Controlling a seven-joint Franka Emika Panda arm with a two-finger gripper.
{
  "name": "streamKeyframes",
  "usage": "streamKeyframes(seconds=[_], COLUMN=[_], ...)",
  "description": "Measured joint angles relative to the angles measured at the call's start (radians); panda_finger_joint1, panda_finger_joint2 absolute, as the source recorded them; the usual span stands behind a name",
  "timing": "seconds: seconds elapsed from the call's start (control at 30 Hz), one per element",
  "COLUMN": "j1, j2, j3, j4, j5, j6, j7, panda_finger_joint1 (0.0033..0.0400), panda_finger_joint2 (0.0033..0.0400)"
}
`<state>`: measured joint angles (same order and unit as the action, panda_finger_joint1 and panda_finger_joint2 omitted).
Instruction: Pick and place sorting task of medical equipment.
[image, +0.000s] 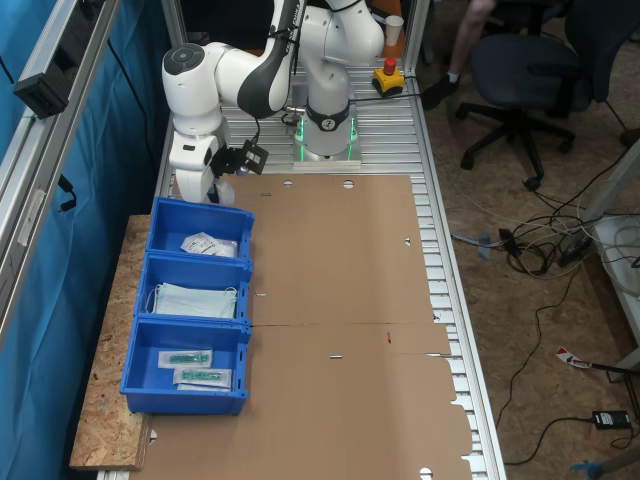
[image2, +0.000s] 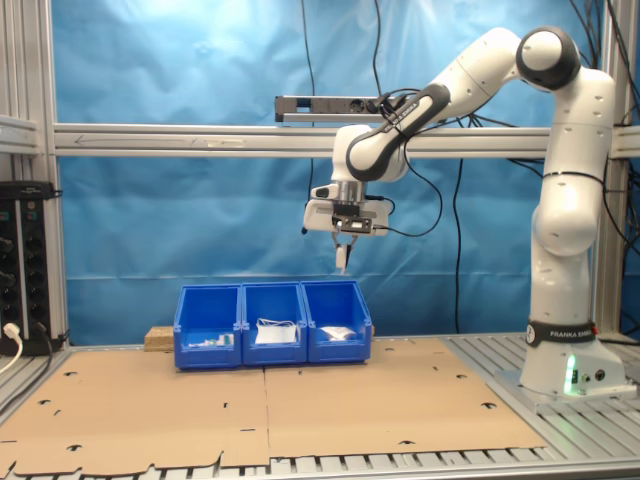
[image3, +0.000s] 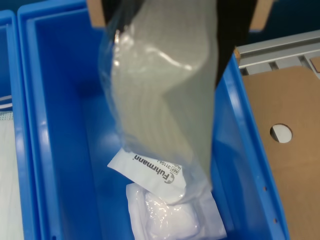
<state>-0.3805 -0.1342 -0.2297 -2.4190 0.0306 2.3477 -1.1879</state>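
Note:
My gripper (image2: 343, 243) hangs above the end bin (image2: 338, 322) of a row of three blue bins, shut on a white sachet of medical equipment (image3: 160, 100) that dangles from its fingers. In the second exterior view the held sachet (image2: 342, 262) shows as a small white strip well above the bin's rim. In the wrist view, more white sachets (image3: 172, 215) lie on that bin's floor straight under the held one. The first exterior view shows the gripper (image: 222, 186) at the far end of the bin row, over the bin with the sachets (image: 207, 243).
The middle bin (image: 150, 290) holds pale blue face masks (image: 195, 300). The nearest bin (image: 135, 375) holds clear packets with green parts (image: 192, 366). Brown cardboard (image: 340, 300) covers the table beside the bins. The arm's base (image: 327, 135) stands on the metal rails beyond it.

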Motion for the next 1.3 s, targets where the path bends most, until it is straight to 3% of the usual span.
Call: streamKeyframes(seconds=[0.57, 1.3], j1=[0.000, -0.001], j2=[0.012, 0.018], j3=[-0.036, -0.061], j4=[0.013, 0.021], j5=[0.000, 0.000], j6=[0.000, 0.000], j7=[-0.041, -0.063], panda_finger_joint1=[0.0059, 0.0059], panda_finger_joint2=[0.0059, 0.0059])
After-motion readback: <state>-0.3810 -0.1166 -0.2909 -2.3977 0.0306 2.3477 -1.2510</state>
